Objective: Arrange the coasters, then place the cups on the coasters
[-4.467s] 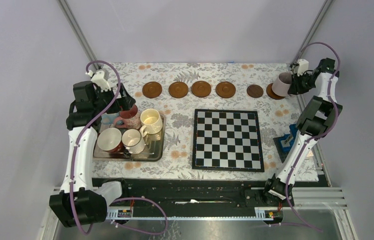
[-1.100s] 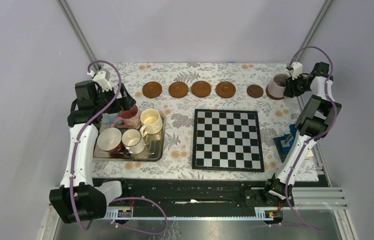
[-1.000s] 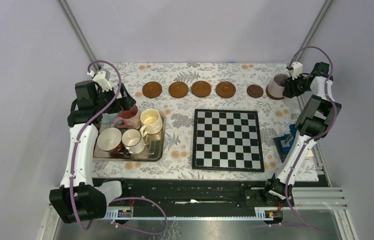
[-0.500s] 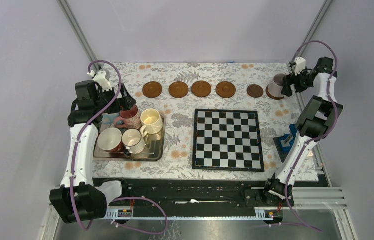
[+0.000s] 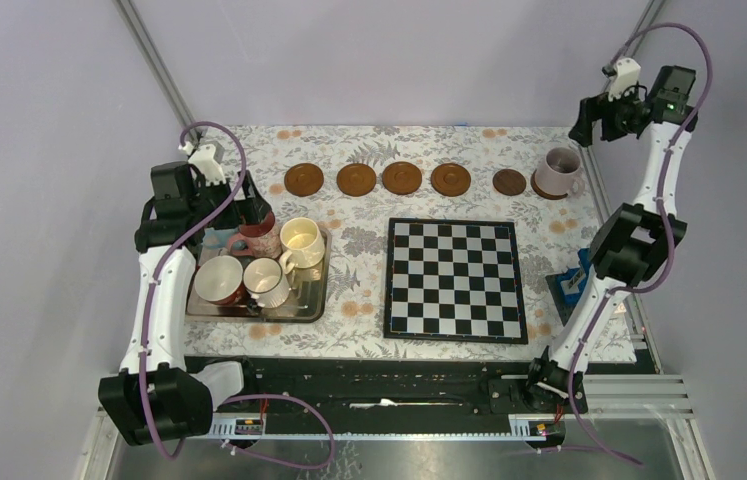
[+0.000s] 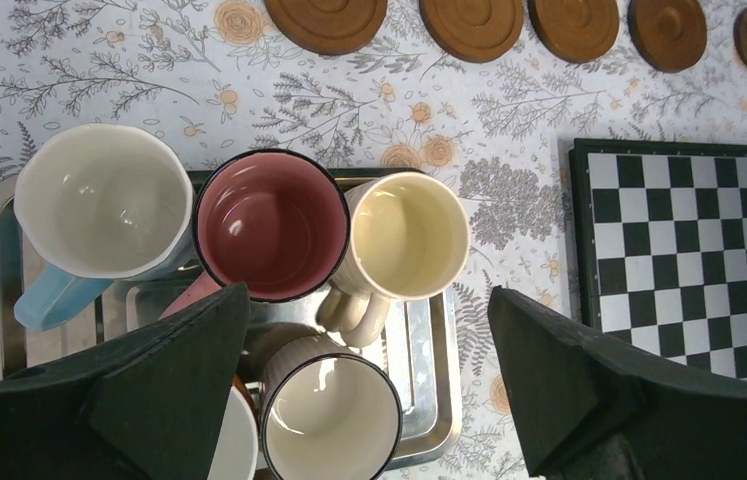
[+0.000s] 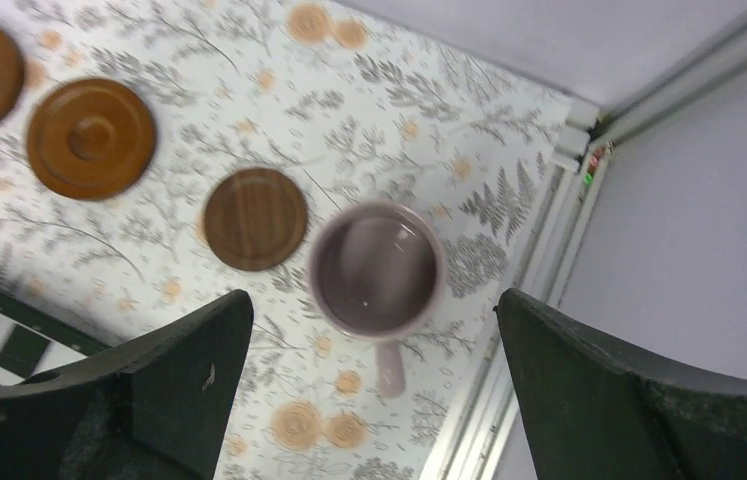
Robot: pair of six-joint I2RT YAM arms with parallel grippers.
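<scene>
The right arm rises tall from its base, its forearm running up past the far right corner of the worktop, and the right tool hangs high above the lilac mug, slanting well off straight down, its jaws spread wide and holding nothing. The left arm bends at the elbow and leans over the far end of the metal tray; the left tool slants well off straight down above the pink patterned mug, jaws equally wide and empty. The lilac mug stands upright at the right end of the coaster row, handle toward the right rail, on a coaster of which only a brown sliver shows in the top view; the right wrist view hides it entirely under the mug. The light blue mug is largely covered by the left arm from above, and the dark-red mug is cut off by a finger in the left wrist view. A small blue object beside the right arm is too hidden to identify. There are six coasters in a row along the far side: five bare, one under the lilac mug. There are six mugs: one on its coaster, and five crowded on the tray, including the cream-yellow mug and white mug. One chessboard lies near the middle.
</scene>
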